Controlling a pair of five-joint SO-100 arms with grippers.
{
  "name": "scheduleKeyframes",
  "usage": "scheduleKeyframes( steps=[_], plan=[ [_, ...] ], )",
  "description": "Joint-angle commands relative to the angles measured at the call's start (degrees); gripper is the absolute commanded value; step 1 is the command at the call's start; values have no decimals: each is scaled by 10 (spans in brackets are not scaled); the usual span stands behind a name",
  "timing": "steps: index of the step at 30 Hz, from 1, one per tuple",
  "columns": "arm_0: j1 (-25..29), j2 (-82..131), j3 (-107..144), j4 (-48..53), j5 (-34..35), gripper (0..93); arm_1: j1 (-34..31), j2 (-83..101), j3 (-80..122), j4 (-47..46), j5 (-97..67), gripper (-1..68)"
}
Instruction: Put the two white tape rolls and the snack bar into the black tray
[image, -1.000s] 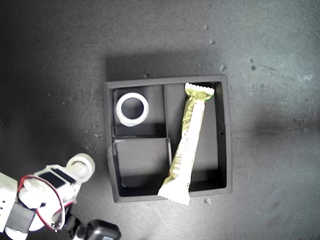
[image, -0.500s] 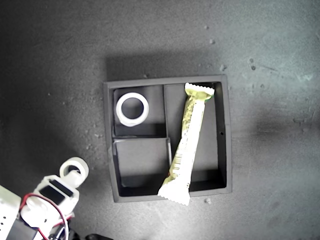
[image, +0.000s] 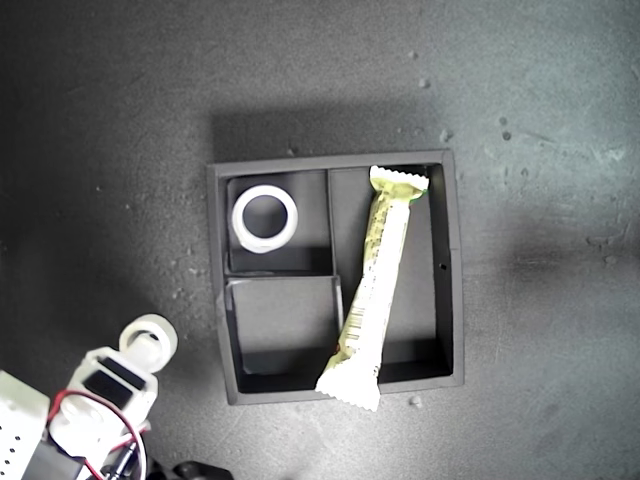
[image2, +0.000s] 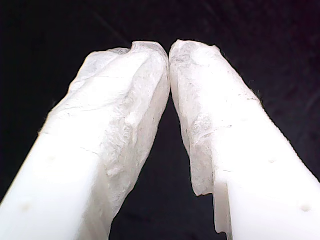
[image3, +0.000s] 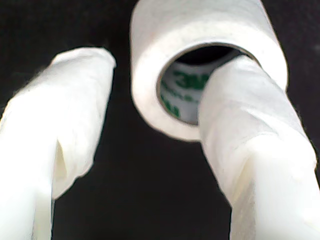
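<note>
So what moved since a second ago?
My second hand and its arm slid toward the exterior view's bottom left, with the second tape roll going along, one finger through its hole. The first tape roll, snack bar and black tray stayed put.

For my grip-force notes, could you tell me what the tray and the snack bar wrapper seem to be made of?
The black tray looks like matte rigid plastic: dull black, thin straight moulded walls. The snack bar seems wrapped in thin glossy film, plastic or foil: crinkled, with serrated sealed ends.

exterior view overhead, looking straight down; wrist views close along jaws.
</note>
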Motion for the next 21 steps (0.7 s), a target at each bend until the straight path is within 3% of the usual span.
scheduleKeyframes(
  steps=[1,15,21],
  plan=[
    [9,1,3,-9,-11,137,-2,9,-4,-10,-25,-2],
    [11,-12,73,-92,-30,132,-4,9,0,-16,-25,-2],
    [-11,-69,72,-100,-43,69,17,9,25,-21,-7,-2]
  ],
)
